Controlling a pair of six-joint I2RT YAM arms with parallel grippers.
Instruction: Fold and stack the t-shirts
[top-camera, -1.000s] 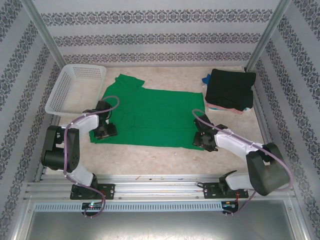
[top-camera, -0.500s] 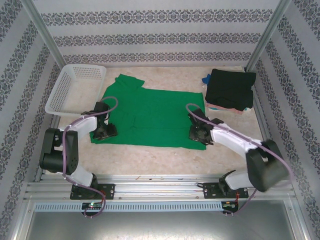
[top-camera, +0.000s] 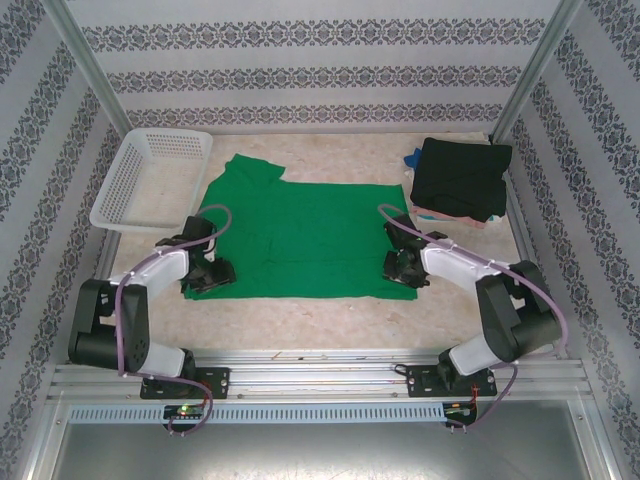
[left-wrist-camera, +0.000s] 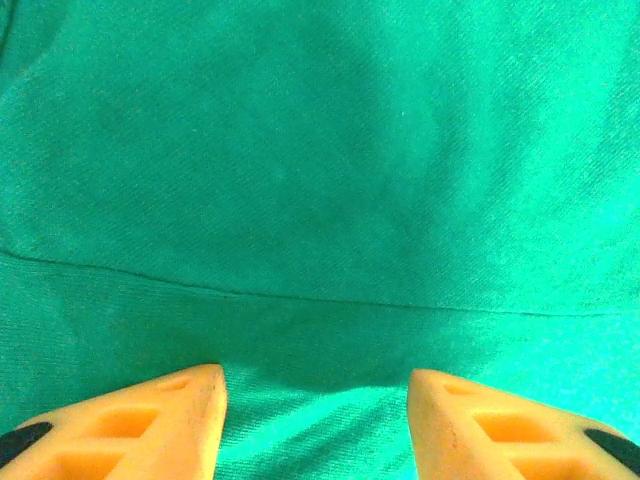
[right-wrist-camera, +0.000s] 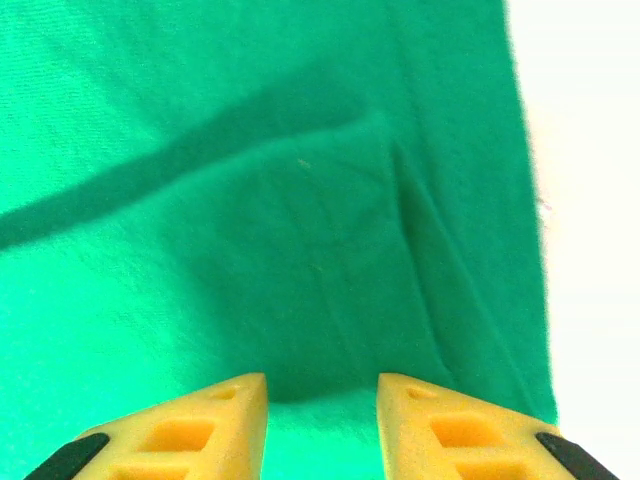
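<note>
Between the left gripper (top-camera: 205, 272) and the right gripper (top-camera: 403, 272) the green t-shirt (top-camera: 300, 235) lies flat, leaving open passage above it. Ahead and outward of the left gripper, the white basket (top-camera: 130, 185) raises its walls. Ahead and outward of the right gripper sits the black shirt stack (top-camera: 462, 175). Bare table (top-camera: 300, 320) runs behind both grippers.

One green shirt (top-camera: 300, 235), one black shirt (top-camera: 462, 176), one pink shirt (top-camera: 446, 217), one blue shirt (top-camera: 412, 159), one basket (top-camera: 150, 176).
</note>
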